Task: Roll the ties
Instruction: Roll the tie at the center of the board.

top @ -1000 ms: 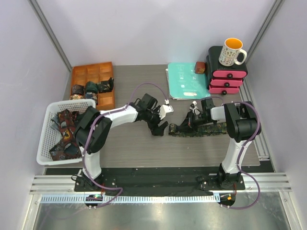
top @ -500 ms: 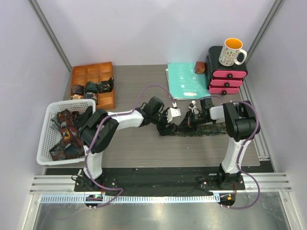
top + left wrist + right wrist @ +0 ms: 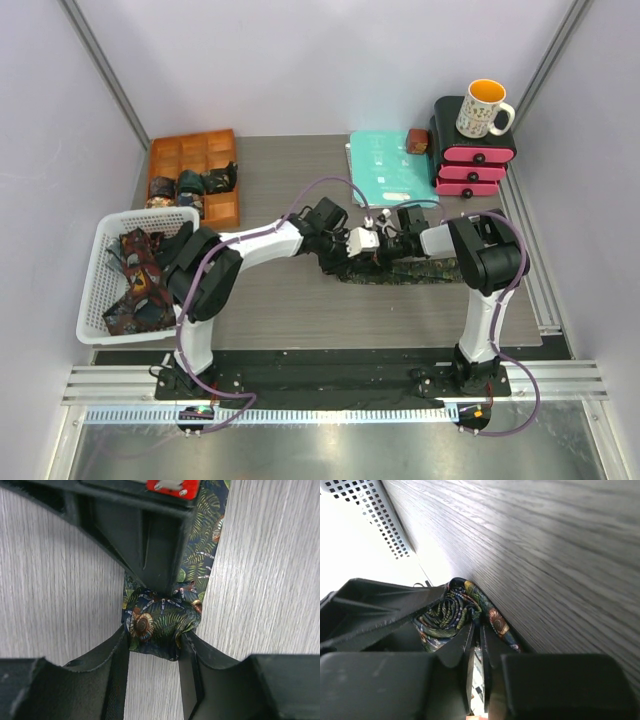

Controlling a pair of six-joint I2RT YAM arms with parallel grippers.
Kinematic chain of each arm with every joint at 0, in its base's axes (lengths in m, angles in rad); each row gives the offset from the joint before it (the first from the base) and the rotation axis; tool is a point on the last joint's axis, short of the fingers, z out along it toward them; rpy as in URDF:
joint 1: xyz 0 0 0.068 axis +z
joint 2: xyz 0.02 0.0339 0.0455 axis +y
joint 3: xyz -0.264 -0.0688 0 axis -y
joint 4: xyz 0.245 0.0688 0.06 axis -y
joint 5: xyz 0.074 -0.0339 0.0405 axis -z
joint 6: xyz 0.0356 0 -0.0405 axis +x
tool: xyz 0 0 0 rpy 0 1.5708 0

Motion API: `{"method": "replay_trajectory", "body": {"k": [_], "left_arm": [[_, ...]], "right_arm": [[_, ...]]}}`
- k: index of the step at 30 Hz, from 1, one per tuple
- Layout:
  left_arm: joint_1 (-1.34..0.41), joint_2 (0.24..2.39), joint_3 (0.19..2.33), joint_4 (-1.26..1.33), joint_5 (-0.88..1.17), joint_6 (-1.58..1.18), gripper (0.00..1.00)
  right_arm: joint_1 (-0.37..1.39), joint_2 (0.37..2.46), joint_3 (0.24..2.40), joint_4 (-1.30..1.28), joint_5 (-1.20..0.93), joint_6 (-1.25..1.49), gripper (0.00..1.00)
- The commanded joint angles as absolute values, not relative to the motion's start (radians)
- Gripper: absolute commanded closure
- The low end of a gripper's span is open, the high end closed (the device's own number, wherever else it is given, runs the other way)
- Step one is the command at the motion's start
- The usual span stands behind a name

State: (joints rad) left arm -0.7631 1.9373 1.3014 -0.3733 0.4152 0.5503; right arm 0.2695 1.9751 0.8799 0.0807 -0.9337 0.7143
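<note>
A dark green-black fern-print tie [image 3: 432, 270] lies as a flat strip on the table, its left end wound into a small roll [image 3: 159, 624]. My left gripper [image 3: 154, 633] has its fingers pressed on both sides of the roll; in the top view it is at the strip's left end [image 3: 350, 260]. My right gripper [image 3: 477, 628] is nearly shut, its thin fingertips pushed into the roll [image 3: 449, 613] and pinching the fabric. In the top view the right gripper [image 3: 386, 247] meets the left one head-on.
A white basket [image 3: 96, 262] at the left holds several loose ties. An orange divided tray [image 3: 192, 152] holds rolled ties. A teal folder [image 3: 385, 165], pink drawers [image 3: 472, 160] and a mug [image 3: 484, 106] stand at the back right.
My left gripper has closed around the roll at the tie's left end. My right gripper has shifted slightly left with the roll.
</note>
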Motion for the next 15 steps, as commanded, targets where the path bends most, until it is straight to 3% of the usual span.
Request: {"method": "replay_trajectory", "body": {"k": [1,6,15], "left_arm": [[-0.83,1.997,1.361,-0.471,0.332,0.565,0.74],[-0.854,2.066,1.396,-0.515,0.258,0.546,0.75],[-0.862,2.143,1.448,-0.56,0.229,0.557,0.75]], "right_arm": [[0.239,1.944,0.914,-0.045,-0.828,0.64,0.77],[0.167,1.817,0.928,-0.218,-0.9,0.557,0.65],[0.164,1.775,0.893,-0.175,-0.928,0.597,0.63]]}}
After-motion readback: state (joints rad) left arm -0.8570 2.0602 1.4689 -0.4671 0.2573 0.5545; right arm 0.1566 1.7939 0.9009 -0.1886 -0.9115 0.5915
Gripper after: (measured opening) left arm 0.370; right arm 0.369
